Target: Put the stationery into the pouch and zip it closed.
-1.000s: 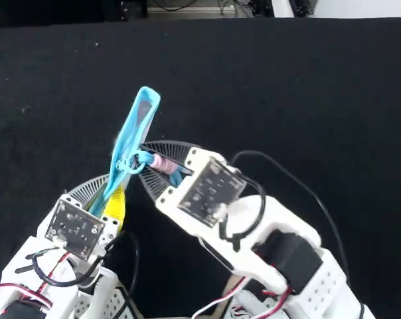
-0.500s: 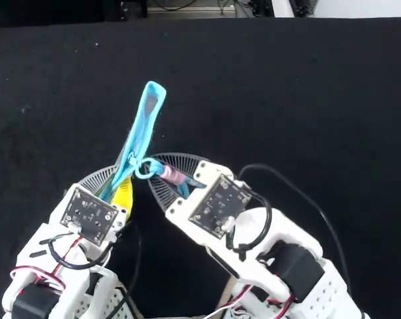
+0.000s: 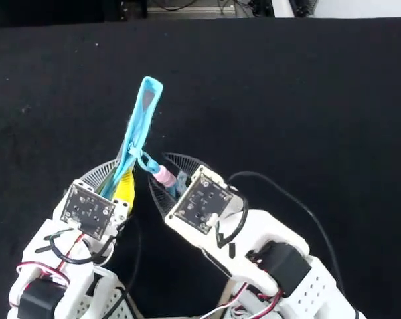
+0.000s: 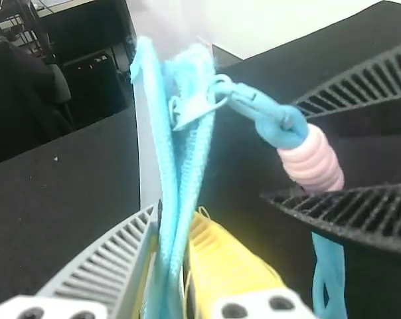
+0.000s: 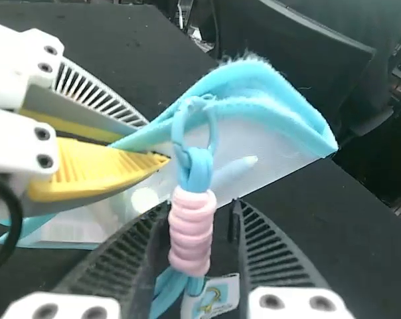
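While the black desk sits under everything, the blue pouch is up off it, standing on edge and leaning away from the arms. Left hand pinches the pouch's near end between its grey and yellow fingers. Right hand is just beside it, black fingers open around the zipper pull: a pink ribbed bead on a blue cord, looped through the slider partway along the pouch. In the right wrist view a pale blue pen-like tip shows through the pouch's light side panel.
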